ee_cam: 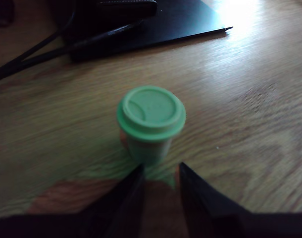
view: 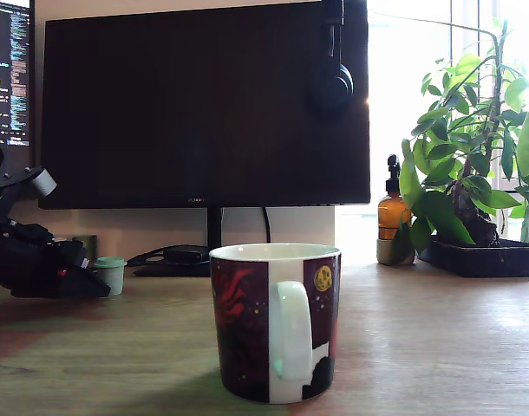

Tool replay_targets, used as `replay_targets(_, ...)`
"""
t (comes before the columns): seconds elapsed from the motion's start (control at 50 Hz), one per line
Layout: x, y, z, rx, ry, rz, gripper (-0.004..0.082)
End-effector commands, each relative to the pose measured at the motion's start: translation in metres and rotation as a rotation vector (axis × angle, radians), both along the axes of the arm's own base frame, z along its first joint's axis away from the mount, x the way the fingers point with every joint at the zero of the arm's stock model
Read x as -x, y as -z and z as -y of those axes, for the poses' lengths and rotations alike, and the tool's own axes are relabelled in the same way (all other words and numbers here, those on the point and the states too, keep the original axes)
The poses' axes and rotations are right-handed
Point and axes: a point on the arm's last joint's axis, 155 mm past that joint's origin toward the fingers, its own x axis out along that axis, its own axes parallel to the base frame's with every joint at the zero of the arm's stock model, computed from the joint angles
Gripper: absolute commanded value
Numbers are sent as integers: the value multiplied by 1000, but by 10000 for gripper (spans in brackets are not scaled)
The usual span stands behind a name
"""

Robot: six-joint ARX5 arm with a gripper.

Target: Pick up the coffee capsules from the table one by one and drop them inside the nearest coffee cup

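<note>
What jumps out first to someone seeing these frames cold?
The big red-and-black coffee cup dominates the exterior view's foreground, standing on the table with its white handle facing the camera. At that view's left, the gripper points at a mint-green capsule standing wide end up, fingers slightly apart, not yet around it.

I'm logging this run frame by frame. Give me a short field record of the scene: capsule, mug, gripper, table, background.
capsule: one mint-green coffee capsule, upright on the table, wide rim up
mug: dark red and black coffee cup, white handle facing the exterior camera, apart from the capsule
gripper: gripper low at the exterior view's left, fingertips parted just short of the capsule, not touching it
table: light wooden table
background: monitor, pump bottle, plant
</note>
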Motion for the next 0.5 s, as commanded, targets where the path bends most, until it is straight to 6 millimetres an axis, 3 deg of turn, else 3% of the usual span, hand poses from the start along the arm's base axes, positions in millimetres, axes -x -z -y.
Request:
replay_targets(0.0, -3, -6, -1, 4, -10, 13, 166)
replay_targets(0.24, -3, -7, -1, 4, -9, 13, 183)
replay_targets(0.3, -3, -7, 0, 6, -5, 14, 267)
replay_targets(0.42, 0, -9, 1, 12, 4, 14, 512)
replay_targets(0.48, 2, -9, 1, 11, 3, 13, 550)
